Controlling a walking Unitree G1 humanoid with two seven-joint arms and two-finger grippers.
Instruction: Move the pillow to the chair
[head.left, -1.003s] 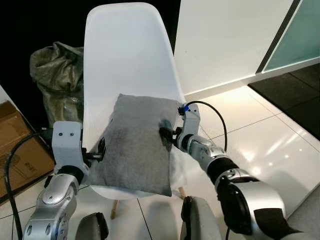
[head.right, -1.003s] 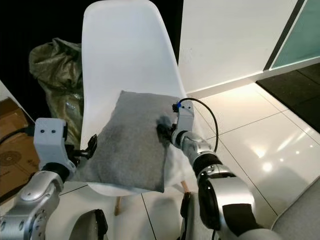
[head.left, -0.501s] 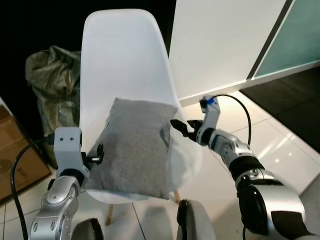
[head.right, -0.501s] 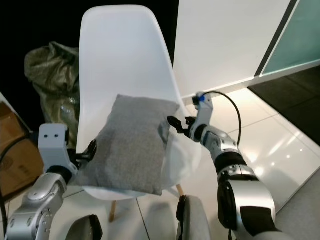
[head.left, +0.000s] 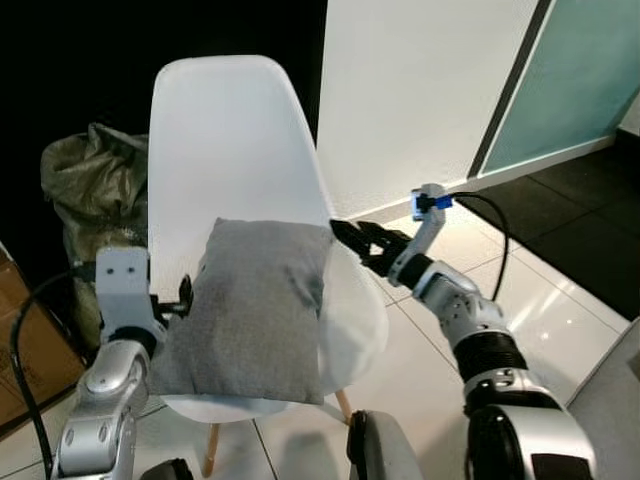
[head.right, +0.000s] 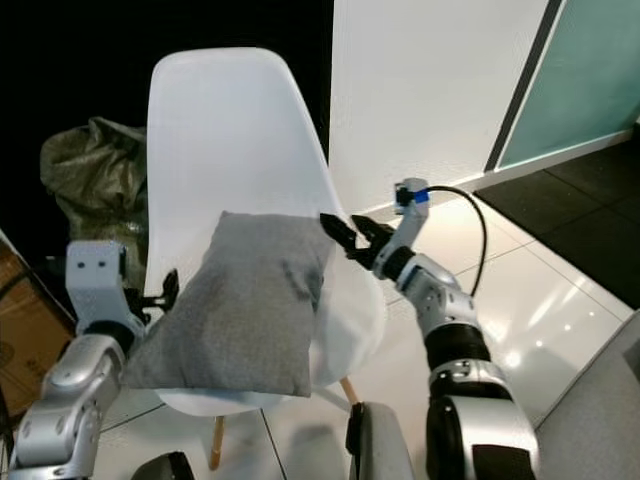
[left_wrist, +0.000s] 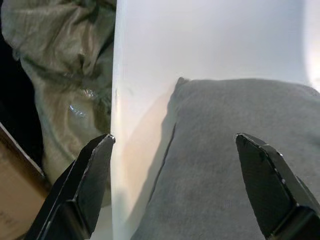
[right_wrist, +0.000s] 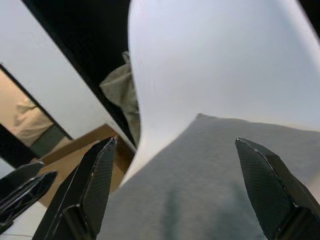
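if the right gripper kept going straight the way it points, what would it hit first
Most likely the grey pillow on the white chair. The open right gripper sits just off the pillow's top corner, aimed across it, though depth is hard to judge.

Glossy white tile floor (head.left: 560, 300), white wall (head.left: 400, 90), olive bag (head.left: 85, 190) at left.

Chair (head.left: 225, 150) seat mostly hidden under pillow (head.left: 250, 310); legs cut off by bottom edge. Cardboard box (head.left: 25, 350) cropped at left edge, partly behind left arm. Left gripper (head.left: 185, 293) fingers largely hidden behind pillow edge in head views.
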